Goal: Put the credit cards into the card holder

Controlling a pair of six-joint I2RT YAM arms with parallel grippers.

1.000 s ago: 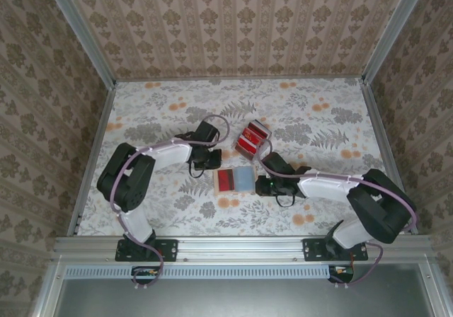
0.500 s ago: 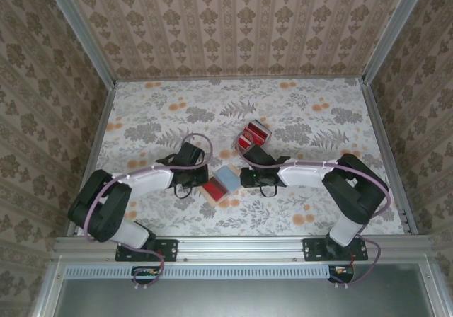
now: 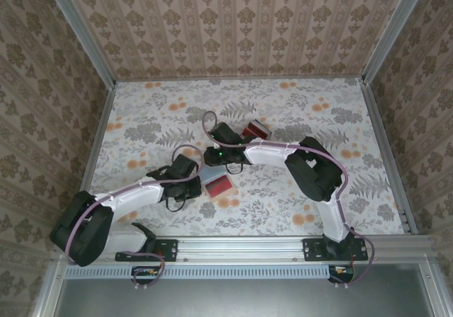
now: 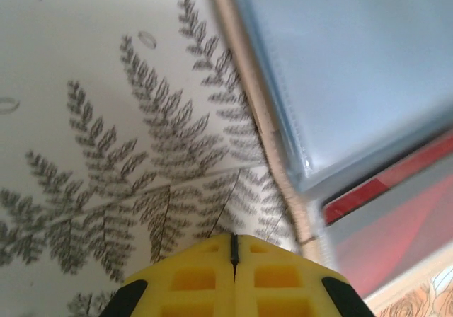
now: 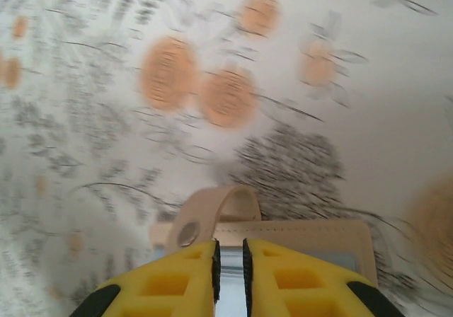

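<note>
— Flowered tabletop, patterned walls on three sides. Where is the card holder?

— A little toward 6 o'clock from the tabletop's middle, lying open. One red card sits in it already, behind plastic. The clear pocket next to it looks empty.

— And the other cards?

— Stacked loose at about 1 o'clock from the holder, near it but apart, with nothing touching them.

— What are the grippers doing?

— The left gripper is closed, fingers pressed together on nothing, low over the tabletop at the holder's 9 o'clock edge. The right gripper is at the holder's 12 o'clock side, fingers a thin slit apart. From its own camera it seems to pinch the holder's edge right by the snap strap. That view is blurred, so I call it a likely grip.

— So how far along?

— Early to middle, I'd judge: one card in, the stack to go. Each card needs picking up and sliding into a pocket while the holder is kept steady.
</note>
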